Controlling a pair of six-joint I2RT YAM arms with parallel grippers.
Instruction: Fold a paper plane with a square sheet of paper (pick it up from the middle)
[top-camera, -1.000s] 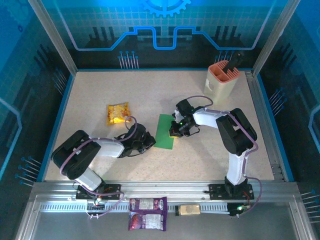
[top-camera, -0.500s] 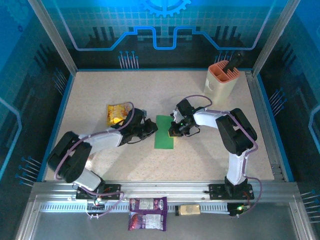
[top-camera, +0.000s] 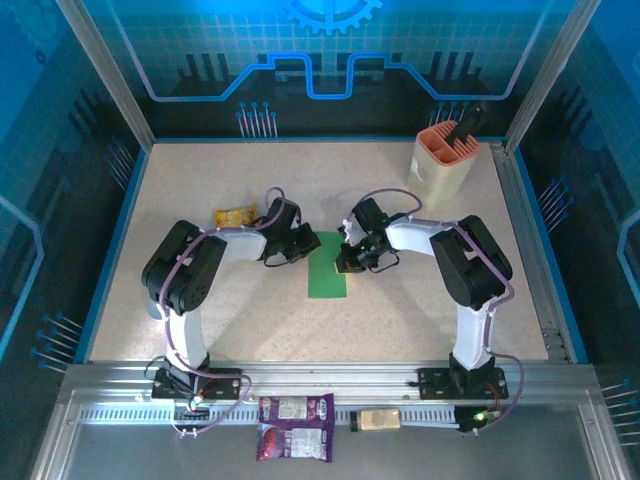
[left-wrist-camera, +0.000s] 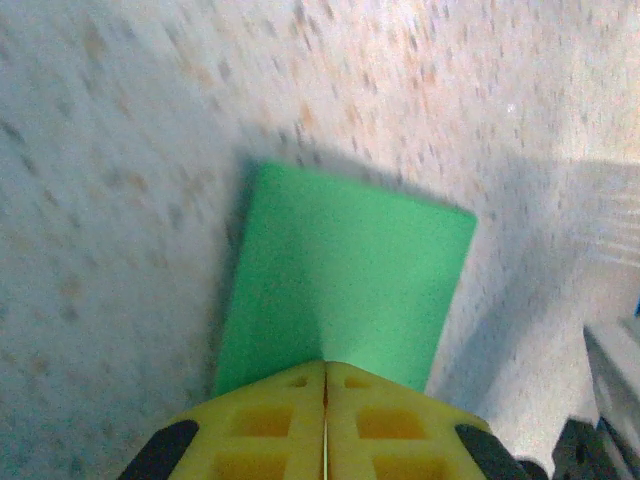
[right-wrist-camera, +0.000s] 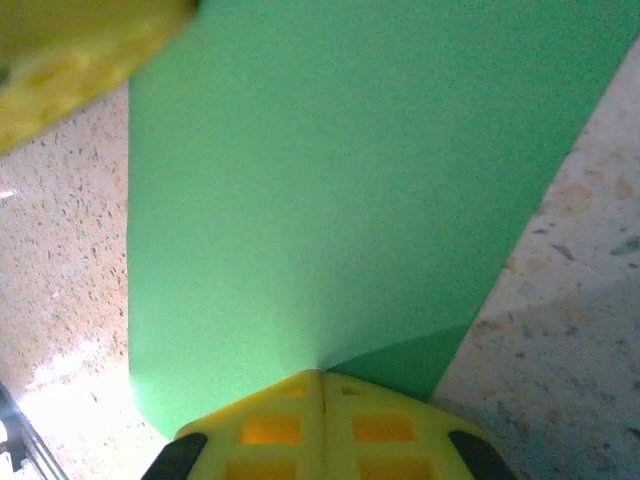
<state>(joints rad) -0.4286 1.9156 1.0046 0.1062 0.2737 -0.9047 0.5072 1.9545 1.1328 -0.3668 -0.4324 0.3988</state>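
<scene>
Lying mid-desk (top-camera: 420, 320), the square sheet of paper (top-camera: 328, 280) is doubled into a narrow strip, its long axis running near to far. Both pincers are at its far end. The left pincer (top-camera: 303, 243) is shut on nothing just off the far-left corner, and the right pincer (top-camera: 348, 258) is clamped on the right edge. The free length trails toward the arm bases. Neither arm is nearer, so the next fold probably needs both moving together.

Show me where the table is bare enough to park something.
Bare: the wide near strip this side of the green paper; the far strip behind the snack packet, across to the holder. Crowded: mid-table, left claw beside the paper and right claw on it.
</scene>
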